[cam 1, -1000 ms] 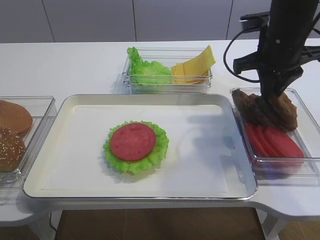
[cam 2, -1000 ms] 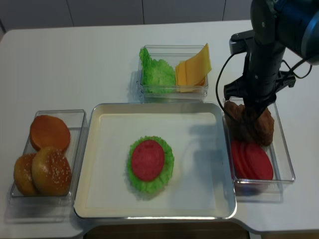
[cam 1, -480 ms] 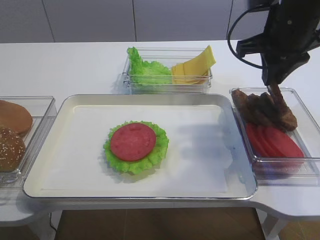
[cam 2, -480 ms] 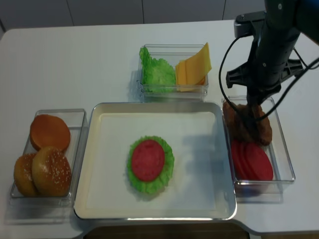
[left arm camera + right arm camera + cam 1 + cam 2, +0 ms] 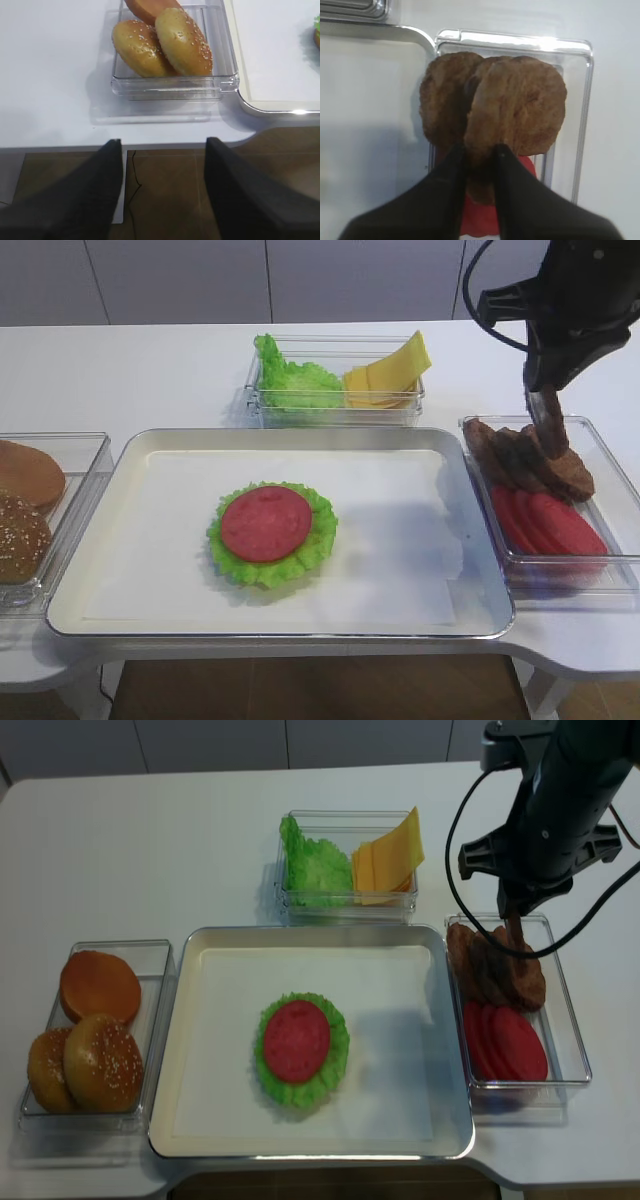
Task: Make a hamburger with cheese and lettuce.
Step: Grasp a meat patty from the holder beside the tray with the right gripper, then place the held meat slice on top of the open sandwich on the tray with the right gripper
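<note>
Hamburger (image 5: 270, 532) is sitting mid-tray, lacking a patty. Right gripper (image 5: 479, 150) is pinching one patty (image 5: 516, 114) by its edge above the right-side bin (image 5: 610, 462); such a thin hold is risking a drop in transit.

Right arm enters from the upper right of both exterior views, dark, with a black cable looping off its left side, wrist pointing straight down. Right gripper (image 5: 546, 412) hangs at the right edge of the frame, jaws closed edge-on on a patty (image 5: 512, 112); in the right wrist view the two black fingers (image 5: 452, 192) rise from the bottom centre, nearly parallel, pinching the patty's lower rim. Left gripper (image 5: 162, 192) shows only in the left wrist view, at the bottom of the frame: two dark fingers spread wide apart, nothing between them. Left arm not seen in either exterior view.
</note>
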Robot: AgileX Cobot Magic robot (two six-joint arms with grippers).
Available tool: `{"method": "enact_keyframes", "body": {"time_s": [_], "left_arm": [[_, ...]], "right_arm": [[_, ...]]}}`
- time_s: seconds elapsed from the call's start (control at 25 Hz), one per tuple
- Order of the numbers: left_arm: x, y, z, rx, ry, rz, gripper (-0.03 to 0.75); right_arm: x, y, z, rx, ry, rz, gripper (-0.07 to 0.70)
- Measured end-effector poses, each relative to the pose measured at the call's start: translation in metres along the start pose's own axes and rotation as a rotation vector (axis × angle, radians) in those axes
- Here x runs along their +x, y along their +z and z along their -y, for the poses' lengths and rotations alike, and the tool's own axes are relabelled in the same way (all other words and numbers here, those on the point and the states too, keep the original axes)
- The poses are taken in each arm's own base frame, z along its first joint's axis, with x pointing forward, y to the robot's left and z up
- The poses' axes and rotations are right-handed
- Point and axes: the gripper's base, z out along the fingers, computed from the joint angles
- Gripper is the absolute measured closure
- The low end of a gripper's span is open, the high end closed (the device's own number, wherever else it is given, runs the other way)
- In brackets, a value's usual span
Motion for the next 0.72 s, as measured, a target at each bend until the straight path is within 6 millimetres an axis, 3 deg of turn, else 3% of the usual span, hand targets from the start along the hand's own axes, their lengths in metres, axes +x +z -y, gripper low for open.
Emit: {"method": "enact_keyframes", "body": {"time_s": [0.32, 0.72], "left_arm": [[0.000, 0.000, 0.000, 0.000, 0.000, 0.000, 0.324], [0.000, 0.000, 0.000, 0.000, 0.000, 0.000, 0.324]], "right_arm": [[0.002, -0.003, -0.005, -0.056, 0.007, -0.003, 0.488], [0.011, -0.030, -0.004, -0.094, 0.000, 0.060, 0.489]]}}
